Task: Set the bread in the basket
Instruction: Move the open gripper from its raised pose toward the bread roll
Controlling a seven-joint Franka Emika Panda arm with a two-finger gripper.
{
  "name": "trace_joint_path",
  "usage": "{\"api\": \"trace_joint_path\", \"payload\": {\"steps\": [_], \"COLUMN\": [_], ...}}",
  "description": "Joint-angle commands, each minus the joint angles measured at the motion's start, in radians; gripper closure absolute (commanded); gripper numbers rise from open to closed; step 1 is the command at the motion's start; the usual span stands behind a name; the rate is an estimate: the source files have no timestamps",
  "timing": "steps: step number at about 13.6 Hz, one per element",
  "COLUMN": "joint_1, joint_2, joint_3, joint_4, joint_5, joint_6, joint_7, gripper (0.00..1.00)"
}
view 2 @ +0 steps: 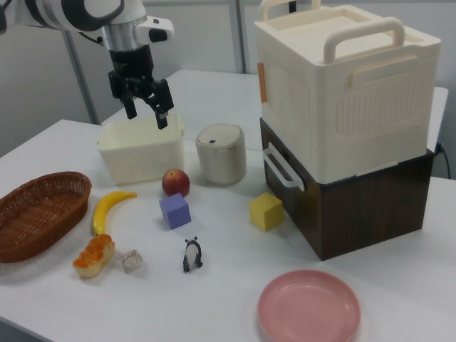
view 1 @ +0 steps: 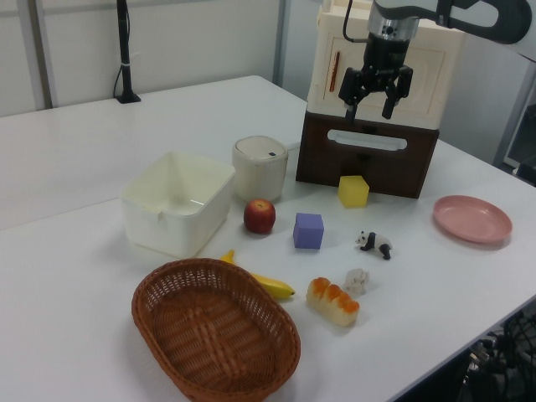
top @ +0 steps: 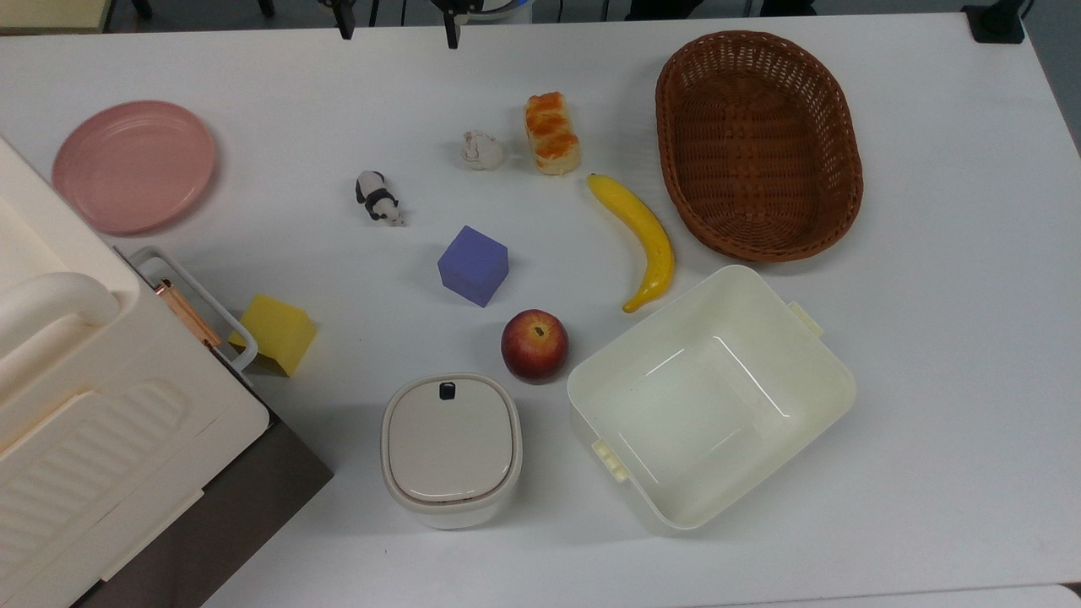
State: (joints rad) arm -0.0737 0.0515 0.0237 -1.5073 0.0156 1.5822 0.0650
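The bread (top: 552, 133), a small loaf with an orange-brown glazed top, lies on the white table just left of the basket in the top view; I also see the bread (view 1: 332, 301) (view 2: 93, 256) in both side views. The empty brown wicker basket (top: 760, 143) (view 1: 213, 331) (view 2: 39, 206) stands at the top view's upper right. My gripper (top: 397, 32) (view 1: 371, 107) (view 2: 147, 114) hangs open and empty, high above the table and well away from the bread.
A banana (top: 643, 239) lies between bread and cream tub (top: 811, 371). Whitish figurine (top: 482, 150), panda (top: 377, 197), purple cube (top: 473, 264), apple (top: 535, 344), lidded pot (top: 450, 447), yellow block (top: 277, 333) and pink plate (top: 135, 165) dot the table. A cream case (top: 84, 422) stands at the top view's left.
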Motion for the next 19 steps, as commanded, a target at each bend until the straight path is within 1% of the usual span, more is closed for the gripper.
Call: {"api": "trace_joint_path", "payload": {"steps": [1,6,12,14,15,17,18,19], "joint_1": [0.003,-0.001,0.000,0.009,0.027,0.058,0.087,0.121], "joint_2": [-0.034,-0.019,-0.030,-0.076,-0.109,-0.201,-0.257,-0.307], "joint_3": [0.008,0.010,0.012,0.015,0.013,0.010,0.009,0.002], "joint_4": [-0.031,-0.022,-0.036,-0.124,-0.186,-0.333,-0.429,-0.503], "joint_5": [-0.014,-0.014,-0.014,-0.017,-0.017,-0.017,-0.017,-0.017], "joint_6": [-0.008,-0.014,-0.021,0.013,0.056,0.174,0.240,0.272], "joint_7": [0.024,0.022,0.015,0.013,0.013,0.021,0.024,0.024], "gripper": [0.00,0.00,0.00,0.00,0.00,0.00,0.00,0.00]}}
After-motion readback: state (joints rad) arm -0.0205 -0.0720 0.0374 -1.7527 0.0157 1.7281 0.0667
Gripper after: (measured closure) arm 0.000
